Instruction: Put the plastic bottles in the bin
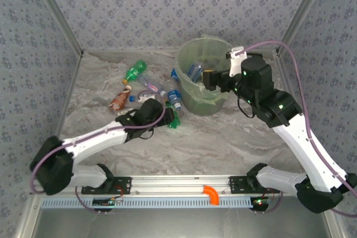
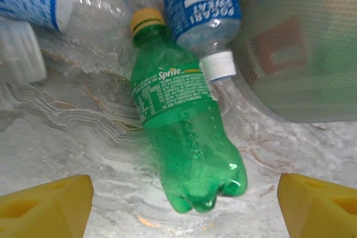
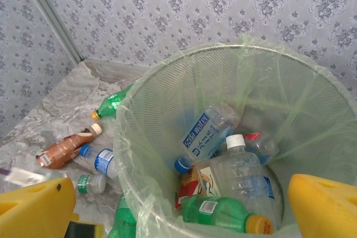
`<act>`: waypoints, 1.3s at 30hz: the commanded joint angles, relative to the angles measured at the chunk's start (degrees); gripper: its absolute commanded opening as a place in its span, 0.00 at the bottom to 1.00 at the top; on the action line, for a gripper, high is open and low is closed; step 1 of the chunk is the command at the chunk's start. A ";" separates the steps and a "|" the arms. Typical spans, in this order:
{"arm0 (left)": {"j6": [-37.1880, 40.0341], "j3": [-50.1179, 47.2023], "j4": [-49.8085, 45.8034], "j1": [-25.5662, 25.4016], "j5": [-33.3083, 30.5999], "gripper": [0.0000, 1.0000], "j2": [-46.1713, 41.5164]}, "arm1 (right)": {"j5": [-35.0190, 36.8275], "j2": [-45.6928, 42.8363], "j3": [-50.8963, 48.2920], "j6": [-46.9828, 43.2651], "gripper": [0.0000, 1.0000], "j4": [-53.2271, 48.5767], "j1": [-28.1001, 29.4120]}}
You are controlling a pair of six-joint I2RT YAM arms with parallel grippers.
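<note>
Plastic bottles [image 1: 149,87] lie loose on the table [image 1: 223,143] to the left of the bin [image 1: 196,100], which stands toward the far edge, a little right of the middle. You have a green bottle [image 1: 134,72] nearest the far edge and a red-orange bottle [image 1: 119,100] with a white cap at the left of the group. A green Sprite bottle [image 2: 184,137] lies on its side just beside the bin's base, its yellow cap just beside a blue-labelled Pocari Sweat bottle [image 2: 203,15].

Your left gripper [image 2: 181,210] is low over the Sprite bottle with its jaws wide apart. One yellow fingertip [image 2: 44,204] sits on either side of the bottle's base, and neither touches it.

Your right gripper [image 3: 178,210] hangs above the bin's mouth, jaws wide apart and holding nothing. Inside the bin you can see a Soda Water bottle [image 3: 206,135], a clear bottle [image 3: 240,179] with a white cap and a yellow-capped green bottle [image 3: 220,211].
</note>
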 commanded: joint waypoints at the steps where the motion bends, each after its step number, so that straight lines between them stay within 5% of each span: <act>1: -2.43 4.61 0.46 -0.54 -0.30 0.84 4.52 | 1.87 -2.62 -0.54 0.78 1.00 -0.29 0.27; 21: -3.40 9.45 0.64 0.63 -0.30 0.80 19.38 | 1.86 -2.56 -0.65 2.18 0.99 -1.37 1.79; 27: -2.91 6.79 -0.19 0.81 -0.44 0.67 18.43 | 2.23 -2.47 -0.80 2.14 1.00 -1.36 2.17; 39: 3.43 3.21 -3.18 2.35 1.14 0.66 14.34 | 1.27 -1.34 -3.29 3.74 1.00 0.89 2.70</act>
